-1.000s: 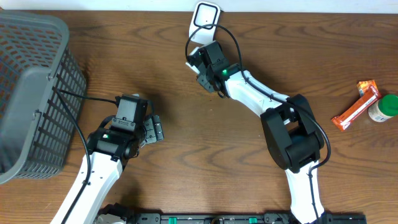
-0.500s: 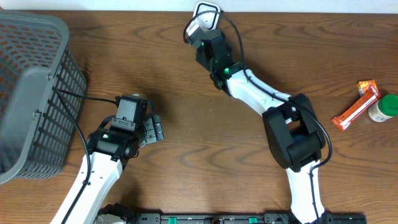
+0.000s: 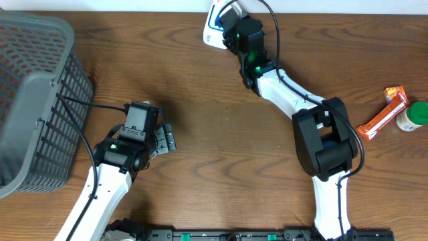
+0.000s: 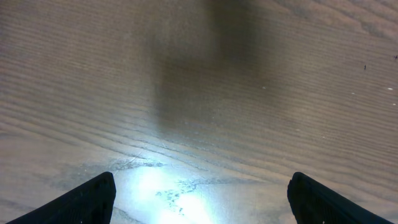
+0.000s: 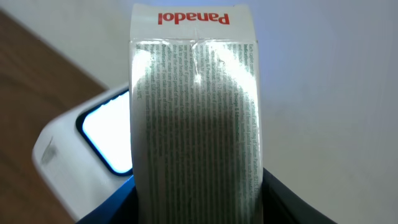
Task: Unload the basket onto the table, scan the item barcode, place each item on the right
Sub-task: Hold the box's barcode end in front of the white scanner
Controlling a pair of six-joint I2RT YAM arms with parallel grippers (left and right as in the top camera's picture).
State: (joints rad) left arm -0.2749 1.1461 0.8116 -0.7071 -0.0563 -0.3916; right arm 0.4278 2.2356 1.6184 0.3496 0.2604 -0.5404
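Note:
A white Panadol box point(image 5: 194, 112) with fine green print stands upright between the jaws of my right gripper point(image 5: 196, 202), which is shut on its two sides. Just behind and left of the box is the white scanner point(image 5: 74, 143) with its blue-rimmed bright window. From overhead, the right gripper point(image 3: 231, 28) is at the table's far edge, right against the scanner point(image 3: 210, 35); the box itself is hard to make out there. My left gripper point(image 4: 202, 199) hangs open over bare wood, nothing between its fingers, and shows at the front left point(image 3: 166, 140).
A grey mesh basket point(image 3: 33, 87) fills the left side. At the right edge lie an orange snack bar point(image 3: 382, 114) and a green-capped bottle point(image 3: 412, 115). A cable runs from the basket side to the left arm.
My right arm has swung toward the far edge and to the right, carrying the box over the scanner. The left arm has not moved.

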